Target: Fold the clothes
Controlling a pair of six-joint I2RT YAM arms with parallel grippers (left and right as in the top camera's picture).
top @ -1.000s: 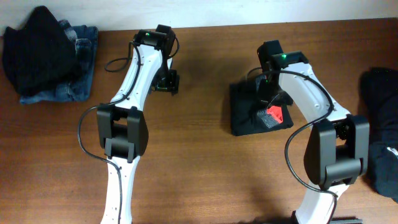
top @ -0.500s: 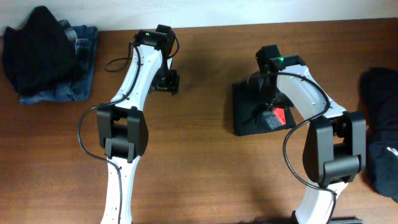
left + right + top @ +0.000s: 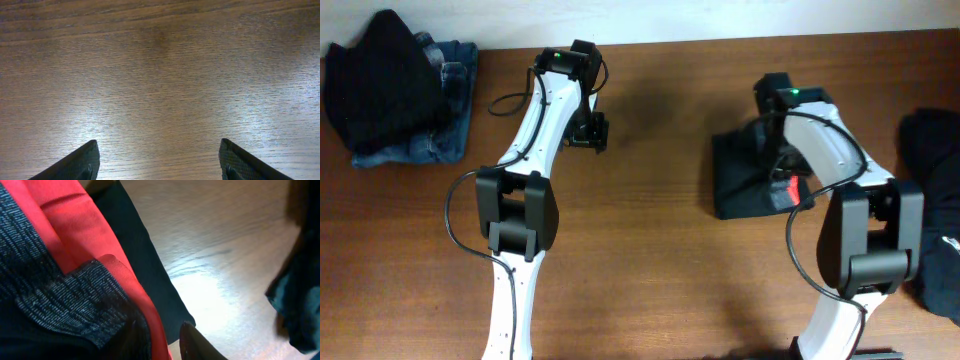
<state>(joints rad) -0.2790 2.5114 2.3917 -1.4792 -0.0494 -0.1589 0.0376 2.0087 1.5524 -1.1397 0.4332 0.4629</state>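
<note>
Black garment (image 3: 742, 182) with red trim (image 3: 75, 235), folded, right of centre.
Left gripper (image 3: 157, 150): fingers apart above bare table (image 3: 160, 75). Right gripper (image 3: 780, 165): at the garment, jaw state cannot be determined.

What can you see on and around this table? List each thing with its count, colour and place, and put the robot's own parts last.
table: one, brown wood, under everything
black garment: one, black, heaped in the overhead view's top-left corner, on the jeans
jeans: one, blue denim, under that heap
folded garment: one, black with red trim, right of centre
dark pile: count unclear, black, right edge
left gripper: one, black, open over bare wood
right gripper: one, black, at the folded garment
</note>
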